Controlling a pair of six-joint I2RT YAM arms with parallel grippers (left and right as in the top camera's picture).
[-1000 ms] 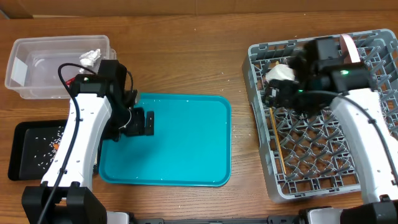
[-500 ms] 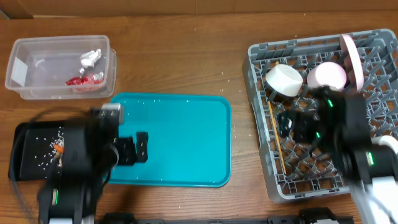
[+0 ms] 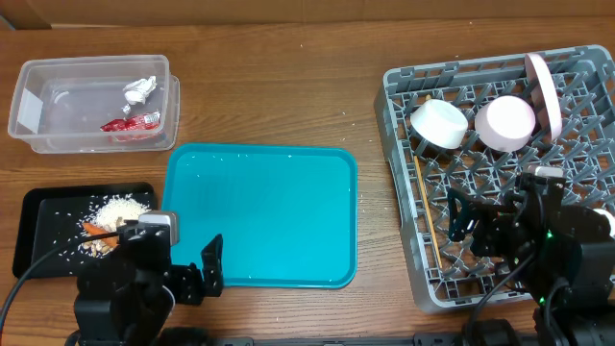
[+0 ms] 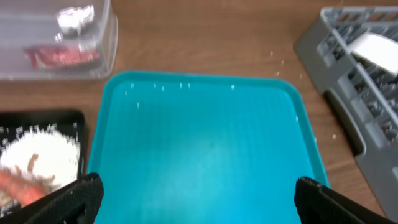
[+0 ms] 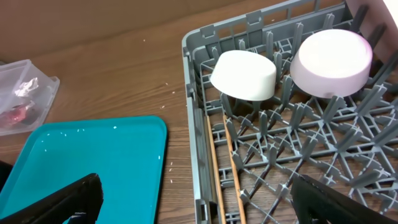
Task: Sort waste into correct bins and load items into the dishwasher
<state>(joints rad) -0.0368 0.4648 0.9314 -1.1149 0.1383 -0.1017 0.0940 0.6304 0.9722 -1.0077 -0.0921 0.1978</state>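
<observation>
The clear tub [image 3: 58, 130] holds the white tissue [image 3: 142, 88] and red wrapper [image 3: 130, 122]; both also show in the left wrist view, tissue [image 4: 76, 17] and wrapper [image 4: 62, 57]. The black tray [image 3: 29, 216] holds rice [image 3: 120, 209], beige scraps and the carrot [image 3: 96, 229]. In the grey rack [image 3: 399, 192] are a white bowl, a pale pink bowl, the upright plate [image 3: 543, 91] and the chopsticks [image 3: 428, 221] along its left side. My left gripper [image 3: 202, 274] is open and empty over the teal tray's near edge. My right gripper [image 3: 459, 219] is open and empty over the rack's near part.
The large teal tray [image 3: 259, 216] lies between the black tray and the rack, with only a few rice grains on it. Grains are scattered on the wooden table near the rack's left wall [image 5: 199, 124].
Both arms have pulled back toward the near table edge, the left from beside the tub, the right from over the bowls. Both bowls and the black tray's contents are now uncovered.
</observation>
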